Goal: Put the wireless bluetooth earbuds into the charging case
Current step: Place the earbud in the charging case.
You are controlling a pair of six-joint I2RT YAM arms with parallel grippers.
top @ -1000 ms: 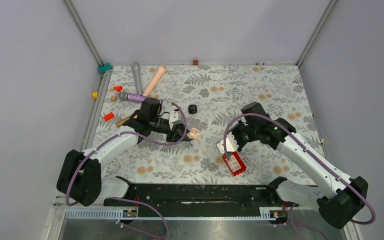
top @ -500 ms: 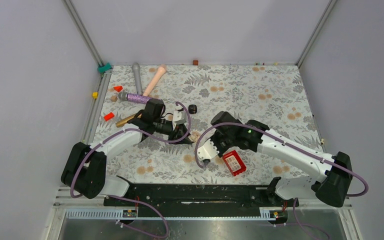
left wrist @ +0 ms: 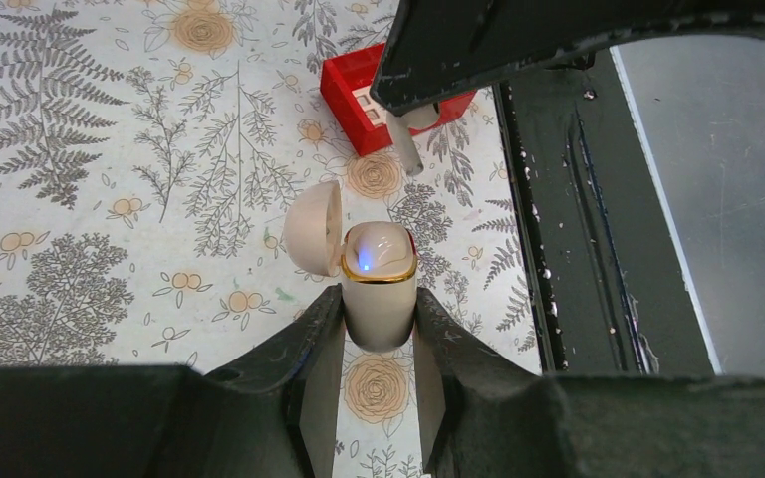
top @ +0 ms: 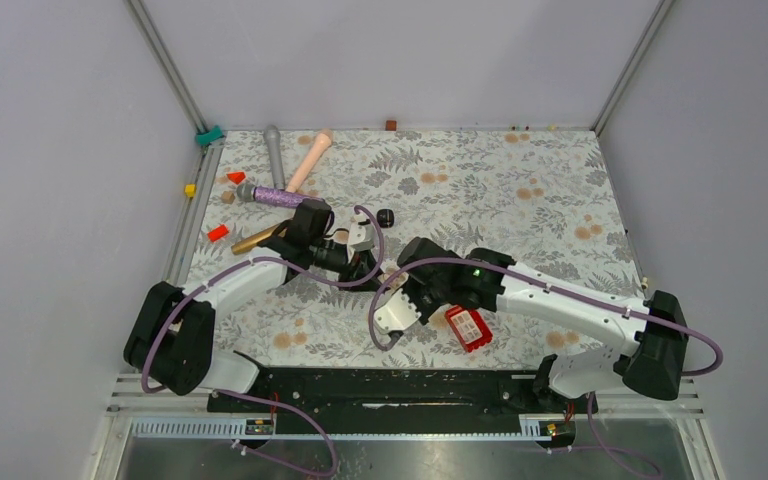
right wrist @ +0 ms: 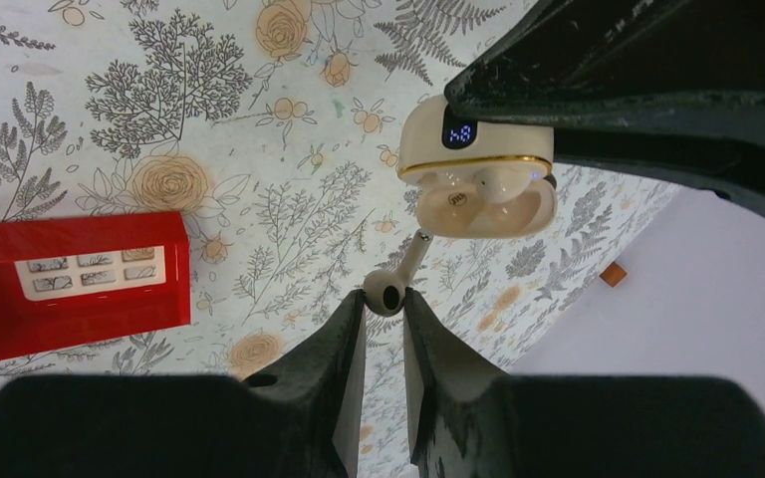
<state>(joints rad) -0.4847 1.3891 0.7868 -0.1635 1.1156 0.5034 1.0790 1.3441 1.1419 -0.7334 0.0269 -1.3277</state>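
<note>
One earbud (right wrist: 389, 292) pinched in right hand (right wrist: 383, 311) | stem nearing open charging case (right wrist: 478, 171) | left hand (left wrist: 379, 304) clamps it

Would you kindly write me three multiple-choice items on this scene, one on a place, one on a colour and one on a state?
1. Where is the red box?
A. hanging on the back wall
B. on the table by the right arm
C. on the black rail

2. What colour is the earbud in the right gripper?
A. black
B. red
C. cream

3. How is the lid of the charging case?
A. open
B. shut
C. lying apart on the cloth

Answers: 1 B, it lies flat on the floral surface; 2 C, the right wrist view shows a cream bud pinched there; 3 A, it is hinged back while the left gripper grips the case.
</note>
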